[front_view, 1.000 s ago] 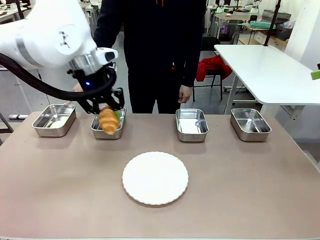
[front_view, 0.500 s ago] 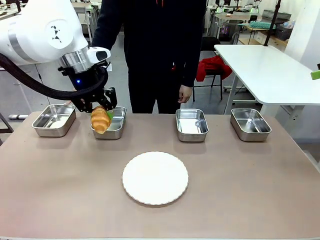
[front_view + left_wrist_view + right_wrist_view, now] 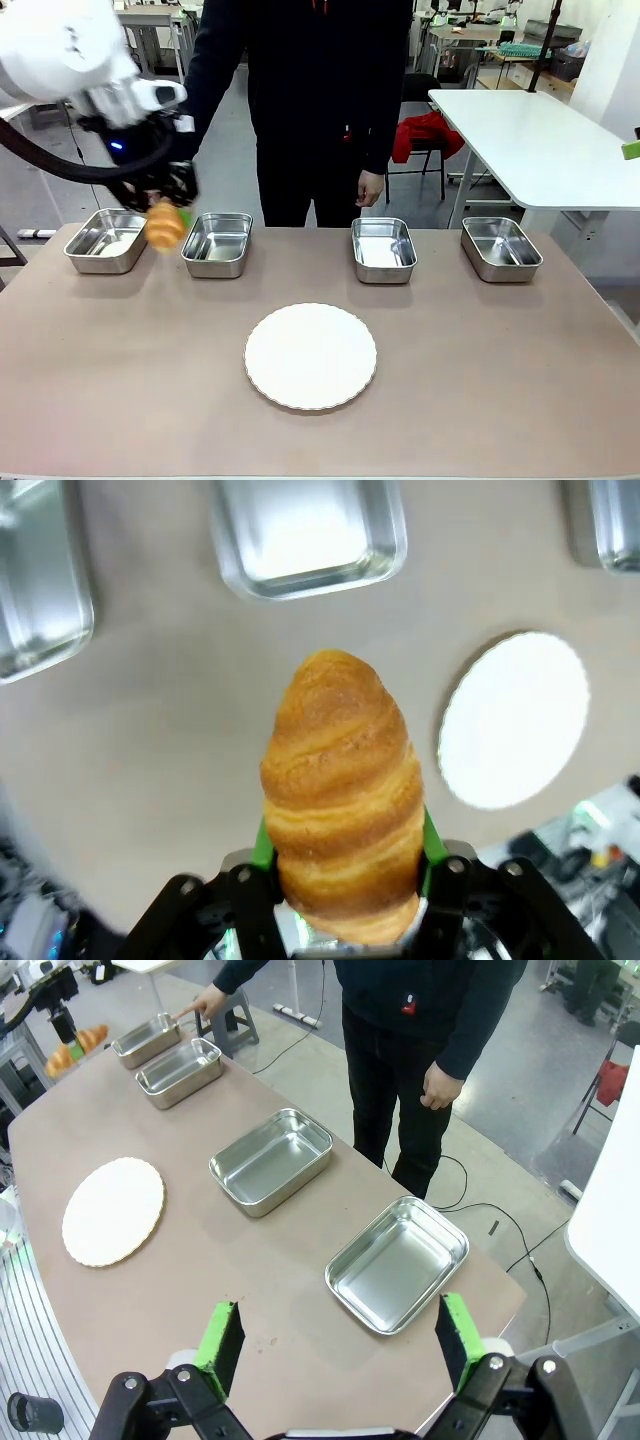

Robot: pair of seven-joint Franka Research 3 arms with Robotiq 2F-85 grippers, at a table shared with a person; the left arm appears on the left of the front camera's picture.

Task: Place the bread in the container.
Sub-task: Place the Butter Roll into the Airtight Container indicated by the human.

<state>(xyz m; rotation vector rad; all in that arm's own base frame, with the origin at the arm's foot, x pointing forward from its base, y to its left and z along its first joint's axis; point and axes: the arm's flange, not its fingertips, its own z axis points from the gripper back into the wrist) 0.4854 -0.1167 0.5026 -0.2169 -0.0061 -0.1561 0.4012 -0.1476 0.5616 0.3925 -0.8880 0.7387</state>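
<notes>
Left gripper (image 3: 340, 880) clamps bread (image 3: 342, 792), long axis across fingers, tip outward; right gripper (image 3: 340, 1342) wide.

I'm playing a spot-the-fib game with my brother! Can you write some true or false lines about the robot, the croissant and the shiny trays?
1. The left gripper holds the croissant between its fingers. True.
2. The croissant lies on the white plate. False: the plate is bare and the croissant is in the air.
3. Four steel trays stand in a row. True.
4. The right gripper grips a tray. False: it is open, holding nothing.
5. The person's hand points at the end tray. True.
</notes>
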